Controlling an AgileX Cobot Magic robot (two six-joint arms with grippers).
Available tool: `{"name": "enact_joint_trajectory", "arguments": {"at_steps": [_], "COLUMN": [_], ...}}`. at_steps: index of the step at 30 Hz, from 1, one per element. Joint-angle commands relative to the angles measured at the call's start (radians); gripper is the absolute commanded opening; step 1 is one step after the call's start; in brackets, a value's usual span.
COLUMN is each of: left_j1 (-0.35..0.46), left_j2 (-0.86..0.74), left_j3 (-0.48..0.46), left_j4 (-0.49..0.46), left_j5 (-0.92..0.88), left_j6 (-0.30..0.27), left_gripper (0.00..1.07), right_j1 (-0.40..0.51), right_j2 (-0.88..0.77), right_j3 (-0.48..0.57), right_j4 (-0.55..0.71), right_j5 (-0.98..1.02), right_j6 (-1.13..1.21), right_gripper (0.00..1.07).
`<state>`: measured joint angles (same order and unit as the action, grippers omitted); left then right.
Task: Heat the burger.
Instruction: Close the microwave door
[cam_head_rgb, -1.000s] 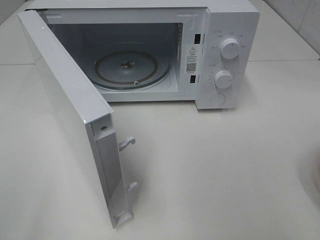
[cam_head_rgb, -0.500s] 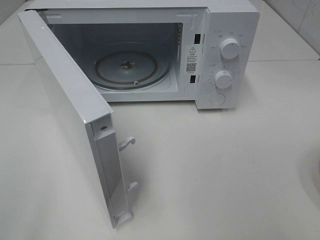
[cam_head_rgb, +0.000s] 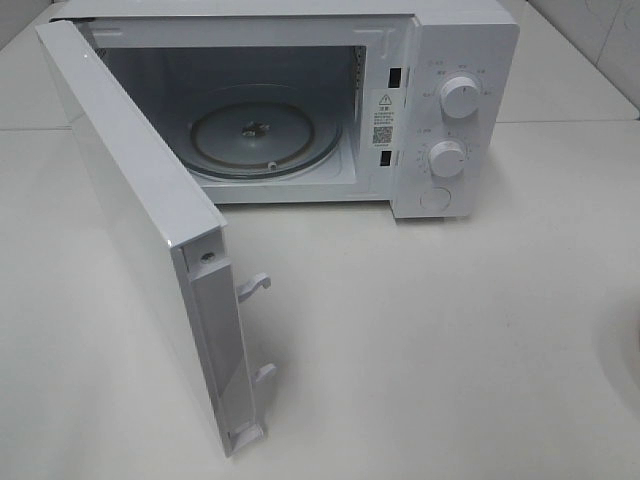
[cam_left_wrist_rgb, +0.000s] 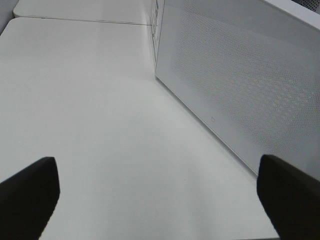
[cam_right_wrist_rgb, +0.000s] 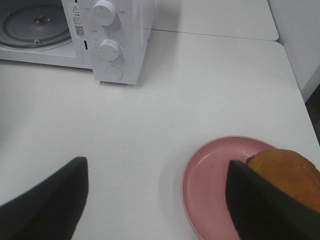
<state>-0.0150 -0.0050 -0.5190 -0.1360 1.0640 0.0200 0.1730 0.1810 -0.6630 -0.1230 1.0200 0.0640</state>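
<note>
From the high camera I see only the white microwave (cam_head_rgb: 300, 110) on the white table (cam_head_rgb: 450, 330): its door (cam_head_rgb: 140, 230) is swung wide toward the front, the glass turntable (cam_head_rgb: 265, 135) lies bare in the cavity, and two knobs and a round button sit on the panel at its right. Neither of my grippers appears in that view, and neither does the food. My right wrist camera fills that gap. It shows my right gripper (cam_right_wrist_rgb: 157, 200) with its two dark fingers spread wide apart and nothing between them, hovering over the table in front of the microwave's control panel. Just beyond one finger sits a pink plate (cam_right_wrist_rgb: 215, 180), and on the far part of it the burger (cam_right_wrist_rgb: 287, 172), of which I can make out only the golden-brown bun top, partly hidden behind that finger. The plate is well apart from the microwave, off to the side of its control panel. My left wrist camera shows something else again: my left gripper (cam_left_wrist_rgb: 160, 200), its fingers likewise wide apart and empty, is low over bare table, with the outer face of the open door, dotted with a fine mesh pattern, standing near one finger.
</note>
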Motion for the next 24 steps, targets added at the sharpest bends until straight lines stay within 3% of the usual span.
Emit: {"name": "enact_joint_trajectory", "arguments": {"at_steps": [1,10,24], "left_j1": [0.005,0.005,0.005], "left_j2": [-0.012,-0.012,-0.012], "left_j3": [0.003,0.003,0.003], "left_j4": [0.001,0.001,0.001], "left_j5": [0.001,0.001,0.001], "left_j6": [-0.005,-0.005,-0.005], "left_gripper": [1.00,1.00,1.00], "right_j1": [-0.028,-0.055,-0.055], "right_j2": [-0.072,-0.202,-0.215], "right_j3": [0.056,0.172,0.172], "right_j4": [-0.005,0.020,0.022], "right_j5": [0.006,-0.062,-0.061], "right_j6": [-0.019,-0.022,-0.021], "right_gripper": [0.74,0.74,0.74]}}
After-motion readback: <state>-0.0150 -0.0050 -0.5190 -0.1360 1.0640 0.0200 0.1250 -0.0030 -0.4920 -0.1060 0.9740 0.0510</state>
